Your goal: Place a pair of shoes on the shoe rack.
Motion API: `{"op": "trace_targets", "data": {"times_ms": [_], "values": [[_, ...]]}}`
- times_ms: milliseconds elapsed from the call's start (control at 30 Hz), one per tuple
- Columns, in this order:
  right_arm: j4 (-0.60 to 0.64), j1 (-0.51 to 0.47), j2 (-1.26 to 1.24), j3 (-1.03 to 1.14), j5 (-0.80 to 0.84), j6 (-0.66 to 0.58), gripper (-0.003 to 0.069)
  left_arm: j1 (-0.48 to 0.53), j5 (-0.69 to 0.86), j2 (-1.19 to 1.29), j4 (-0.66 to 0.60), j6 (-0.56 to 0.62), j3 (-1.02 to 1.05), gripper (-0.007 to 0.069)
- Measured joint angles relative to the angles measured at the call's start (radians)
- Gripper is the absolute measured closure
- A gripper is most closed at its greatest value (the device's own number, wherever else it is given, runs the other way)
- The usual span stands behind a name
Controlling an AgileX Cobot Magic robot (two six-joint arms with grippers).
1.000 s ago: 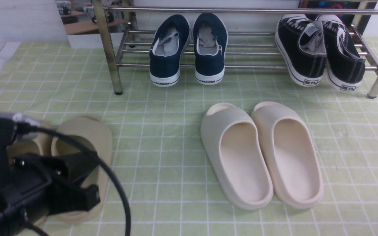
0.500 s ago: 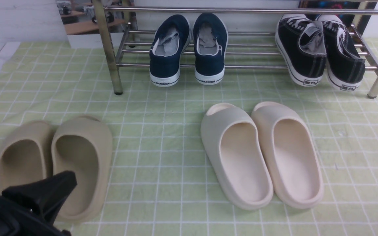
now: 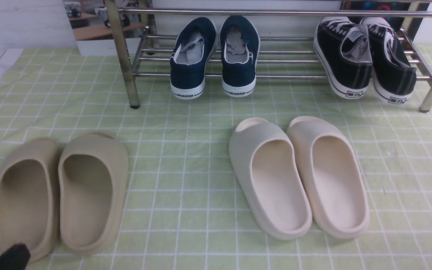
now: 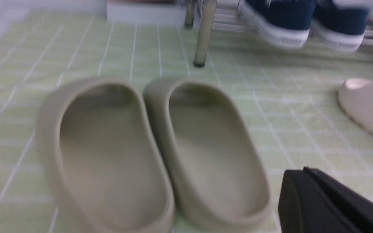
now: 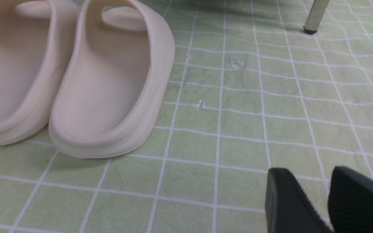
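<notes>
The pair of shoes, two navy slip-ons (image 3: 191, 56) (image 3: 239, 56) with white soles, stands side by side on the shoe rack (image 3: 287, 77), heels toward me, on its left half. They show blurred in the left wrist view (image 4: 280, 19). My left gripper (image 3: 8, 258) is only a black tip at the lower left corner, far from the rack. Its fingers are pressed together with nothing between them (image 4: 303, 173). My right gripper (image 5: 312, 176) hangs low over the cloth, open and empty, and is out of the front view.
A pair of beige slides (image 3: 62, 195) lies at the near left and a pair of cream slides (image 3: 298, 176) in the middle. Black lace-up sneakers (image 3: 366, 56) fill the rack's right end. Steel legs (image 3: 126, 63) stand on the green checked cloth (image 3: 186, 157).
My left arm has drawn back down toward the lower left corner of the front view, uncovering the beige slides. The shoes and the rack have not moved.
</notes>
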Motion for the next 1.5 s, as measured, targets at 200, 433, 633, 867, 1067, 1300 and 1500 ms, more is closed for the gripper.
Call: {"op": "trace_targets", "data": {"times_ms": [200,433,633,867,1067,1300,1500], "values": [[0.0,0.0,0.0,0.0,0.0,0.0,0.0419,0.0,0.081,0.0,-0.013,0.014,0.004,0.0638],[0.0,0.0,0.0,0.0,0.0,0.0,0.0419,0.041,0.081,0.0,-0.073,0.125,0.004,0.0638],[0.0,0.0,0.0,0.0,0.0,0.0,0.0419,0.08,0.077,0.0,-0.114,0.213,0.004,0.0638],[0.0,0.0,0.0,0.0,0.0,0.0,0.0419,0.081,0.063,0.0,-0.118,0.224,0.004,0.0638],[0.0,0.0,0.0,0.0,0.0,0.0,0.0419,0.081,0.063,0.0,-0.119,0.226,0.004,0.0638],[0.0,0.0,0.0,0.0,0.0,0.0,0.0419,0.081,0.063,0.0,-0.12,0.226,0.004,0.0638],[0.0,0.0,0.0,0.0,0.0,0.0,0.0419,0.081,0.063,0.0,-0.12,0.226,0.004,0.0638]]}}
